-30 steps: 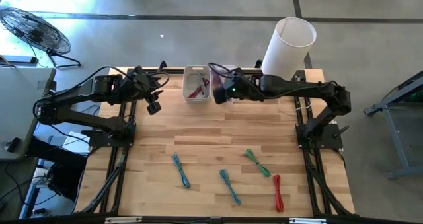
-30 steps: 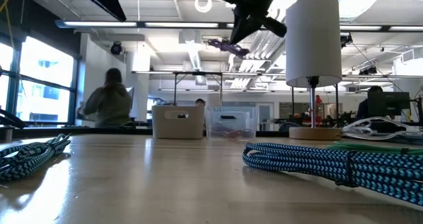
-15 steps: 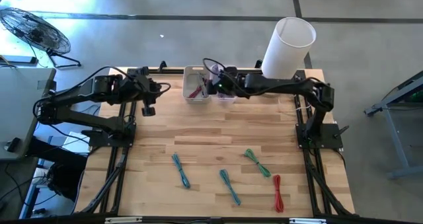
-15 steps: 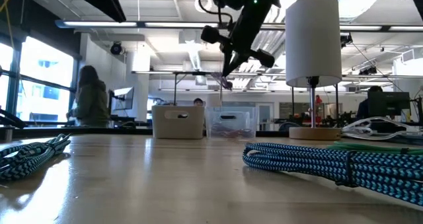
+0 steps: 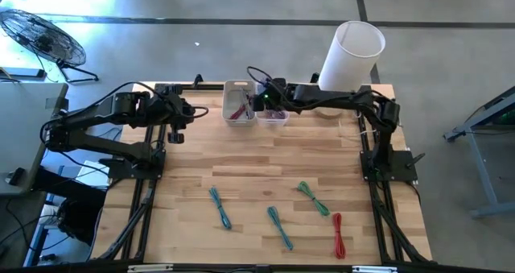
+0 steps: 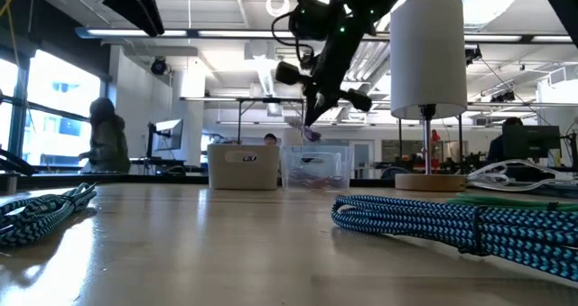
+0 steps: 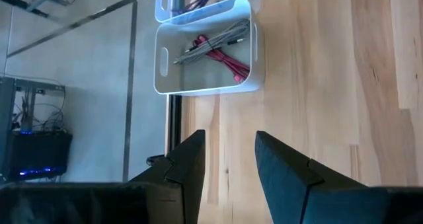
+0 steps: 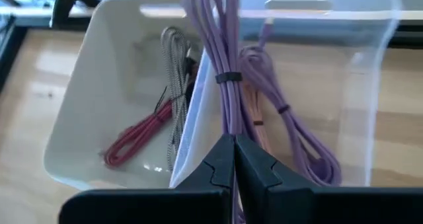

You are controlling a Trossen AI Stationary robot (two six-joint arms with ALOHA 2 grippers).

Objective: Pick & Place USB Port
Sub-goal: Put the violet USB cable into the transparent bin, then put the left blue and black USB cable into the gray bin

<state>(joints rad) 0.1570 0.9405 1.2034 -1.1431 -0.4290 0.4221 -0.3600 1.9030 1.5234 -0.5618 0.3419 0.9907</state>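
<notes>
The two bins sit side by side at the table's [image 5: 273, 156] far edge — the white bin [image 5: 239, 104] and the clear bin [image 5: 273, 114], with a white cylinder [image 5: 351, 55] just beyond them toward the right corner. The middle of the table is bare wood; four bundled cables lie near the front edge: two blue [image 5: 220, 207], one green [image 5: 314, 198], one red [image 5: 338, 234]. The right gripper [image 8: 232, 159] hangs over the bins, clenched on a purple USB cable [image 8: 221, 65] that dangles above the clear bin — where another purple cable [image 8: 291, 128] already lies. The white bin holds one red and one grey cable. The left gripper [image 7: 228, 154] waits with fingers apart, empty, left of the bins.
</notes>
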